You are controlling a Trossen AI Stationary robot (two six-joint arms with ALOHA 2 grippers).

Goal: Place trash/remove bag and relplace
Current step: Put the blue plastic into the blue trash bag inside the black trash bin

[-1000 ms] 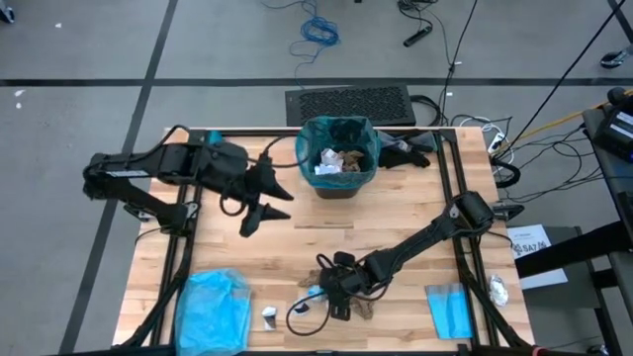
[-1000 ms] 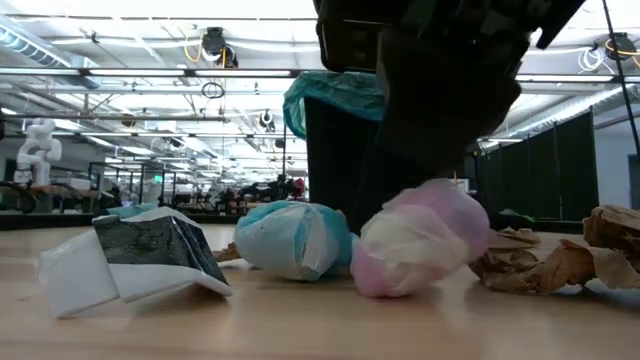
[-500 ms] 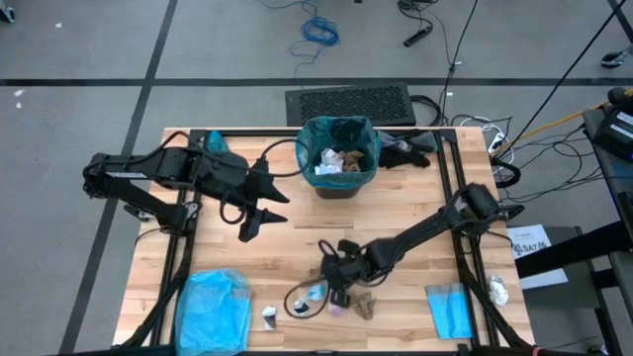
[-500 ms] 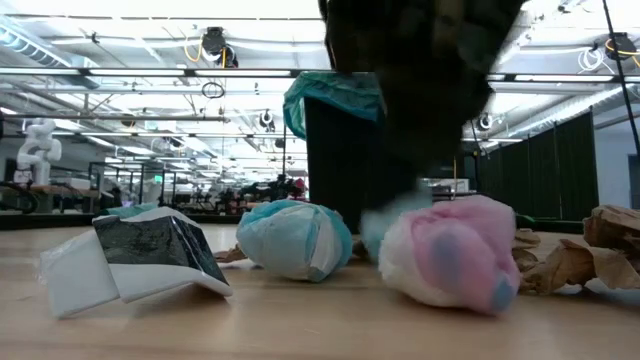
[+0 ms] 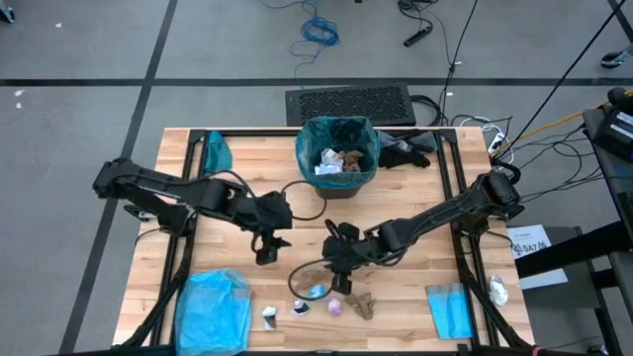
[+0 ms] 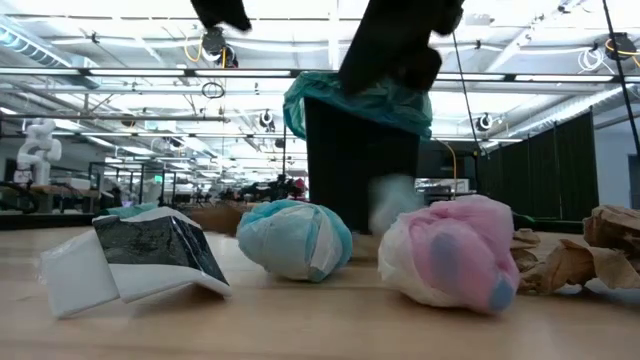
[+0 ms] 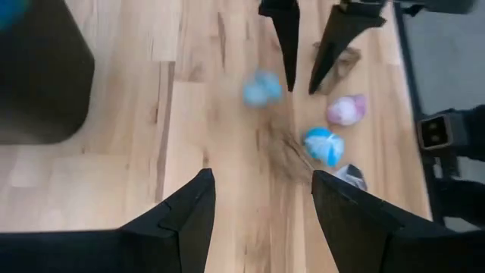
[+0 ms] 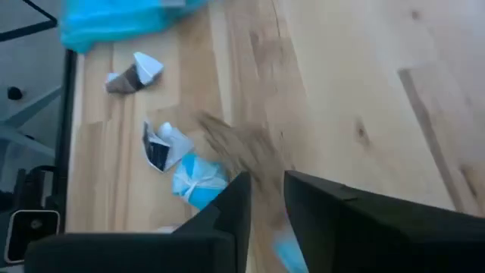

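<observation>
Right gripper (image 5: 341, 280) nearly pressed together, holding nothing I can see | left gripper (image 5: 263, 247) spread | risk: scraps (image 5: 336, 307) scatter, miss bin (image 5: 338, 156)

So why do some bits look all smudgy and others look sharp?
In the left wrist view a pale blue scrap is smeared, while the pink ball is crisp. In the right wrist view a brown streak blurs across the wood. In the low view the dark arm up top is soft, with bright ceiling lights behind.
</observation>
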